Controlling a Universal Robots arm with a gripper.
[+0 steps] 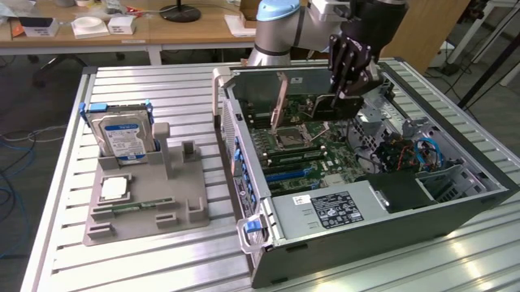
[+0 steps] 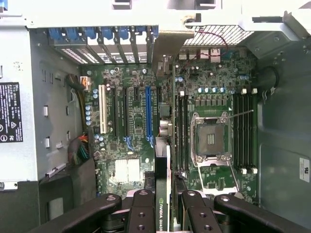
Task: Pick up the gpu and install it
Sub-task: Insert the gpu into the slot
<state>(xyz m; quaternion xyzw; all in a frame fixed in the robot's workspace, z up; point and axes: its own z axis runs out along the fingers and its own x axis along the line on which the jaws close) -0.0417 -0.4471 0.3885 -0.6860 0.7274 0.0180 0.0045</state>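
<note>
Pickup looks done: on the exterior view's left the grey holder (image 1: pixel 146 201) on the desk (image 1: pixel 162 79) holds the hard drive (image 1: pixel 122 137), while over the open case (image 1: pixel 390 231) the tool (image 1: pixel 347 91) pinches the gpu (image 1: pixel 333 108), hanging above the motherboard (image 1: pixel 325 158), not yet seated. Wrist view adds the card edge-on between the fingers (image 2: pixel 141 213) and a bare blue slot (image 2: pixel 148 111)
</note>
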